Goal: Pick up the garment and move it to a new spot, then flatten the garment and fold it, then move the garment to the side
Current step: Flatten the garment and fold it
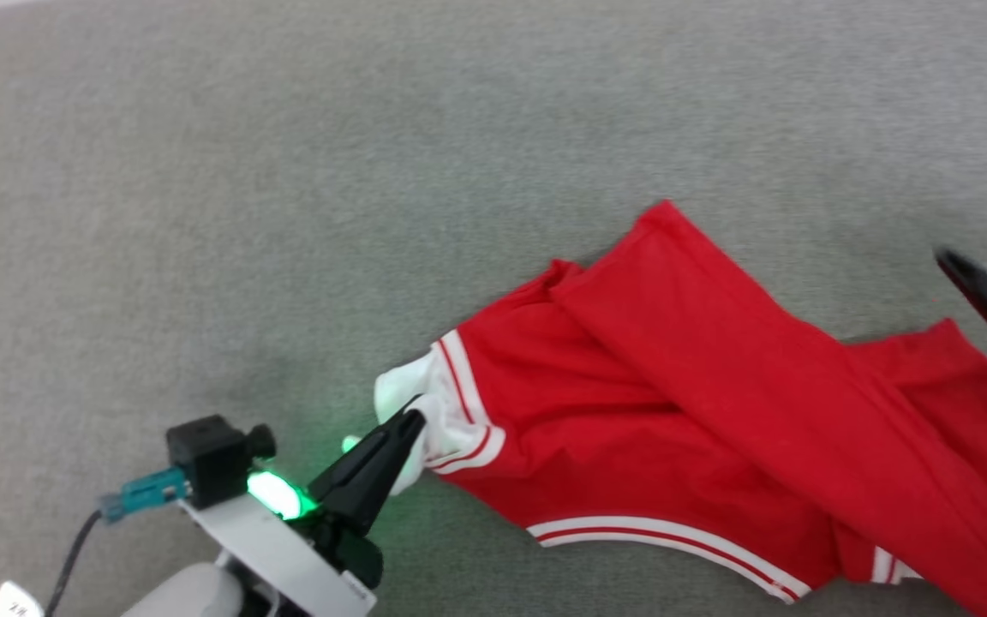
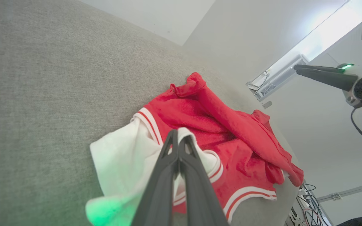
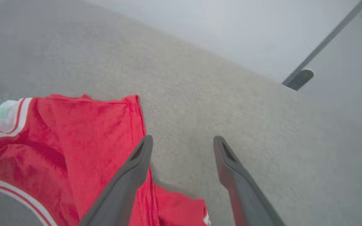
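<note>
My left gripper pinches the white sleeve of the limp, light red-and-white cloth jersey — right gripper gapes empty; corners likely grip best.

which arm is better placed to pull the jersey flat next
Left, probably. The left gripper is shut on the white sleeve of the garment, so it can pull at once. The right gripper is open, holds nothing and hangs clear of the garment near its other end.

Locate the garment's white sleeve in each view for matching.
Head view: white sleeve lower centre-left, pinched by the left gripper.
Left wrist view: sleeve lower centre-left, at that gripper's tips.
Right wrist view: sleeve at far left edge.
Shared landmark: striped trim beside it.
</note>
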Controlling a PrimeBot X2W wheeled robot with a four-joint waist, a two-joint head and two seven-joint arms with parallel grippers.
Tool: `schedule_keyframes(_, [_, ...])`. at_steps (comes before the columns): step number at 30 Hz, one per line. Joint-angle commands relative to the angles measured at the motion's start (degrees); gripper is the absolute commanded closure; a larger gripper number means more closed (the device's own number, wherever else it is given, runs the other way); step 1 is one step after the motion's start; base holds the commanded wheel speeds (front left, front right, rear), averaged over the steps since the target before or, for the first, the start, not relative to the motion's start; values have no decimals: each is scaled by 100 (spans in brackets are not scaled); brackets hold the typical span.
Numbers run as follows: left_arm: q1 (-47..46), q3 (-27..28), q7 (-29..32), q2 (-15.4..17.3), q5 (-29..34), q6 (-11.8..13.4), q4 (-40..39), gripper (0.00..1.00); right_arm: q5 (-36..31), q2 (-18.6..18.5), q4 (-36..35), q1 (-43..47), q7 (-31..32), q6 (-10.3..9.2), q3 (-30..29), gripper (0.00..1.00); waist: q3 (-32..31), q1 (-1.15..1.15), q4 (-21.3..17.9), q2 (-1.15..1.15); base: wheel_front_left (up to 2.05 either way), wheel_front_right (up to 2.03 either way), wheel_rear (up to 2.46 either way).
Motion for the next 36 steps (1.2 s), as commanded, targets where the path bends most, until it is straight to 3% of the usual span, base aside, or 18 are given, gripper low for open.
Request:
schedule_keyframes(1, [-144, -50, 17, -92, 52, -39, 28, 100, -37, 73, 241, -462, -68, -9, 339, 0, 205, 0, 264, 0, 0, 0, 0])
schedule_keyframes(8, [-514, -280, 11, -343, 66, -43, 152, 100, 121, 322, 1616, -2160, -102, -9, 2034, 0, 524, 0, 597, 0, 0, 0, 0])
schedule_keyframes(14, [-736, -508, 1, -485, 10, -45, 190, 100, 217, 166, 2466, -2932, -167, -9, 3338, 0, 670, 0, 827, 0, 0, 0, 0])
schedule_keyframes(22, [-750, -529, -4, -584, -28, -46, 183, 100, 524, -50, 3040, -3399, -404, -9, 4284, 0, 703, 0, 944, 0, 0, 0, 0])
schedule_keyframes(23, [-748, -531, -4, -591, -27, -46, 184, 100, 575, -77, 3087, -3411, -408, -9, 4407, 50, 700, 0, 952, 0, 0, 0, 0])
schedule_keyframes(24, [-744, -527, -4, -594, -30, -46, 187, 100, 627, -104, 3113, -3429, -402, -9, 4516, 69, 692, 0, 954, 0, 0, 0, 0])
schedule_keyframes(25, [-741, -521, -5, -601, -35, -46, 188, 100, 685, -123, 3141, -3454, -437, -9, 4594, 100, 680, 0, 957, 0, 0, 0, 0])
schedule_keyframes(31, [-708, -411, -3, -630, -10, -46, 227, 100, 815, -89, 3371, -3692, -990, -9, 4662, 100, 492, 0, 914, 0, 0, 0, 0])
schedule_keyframes(36, [-676, -246, -3, -570, 26, -46, 238, 100, 917, 47, 3830, -3789, -1681, -9, 4241, 100, 207, 0, 792, 0, 0, 0, 0])
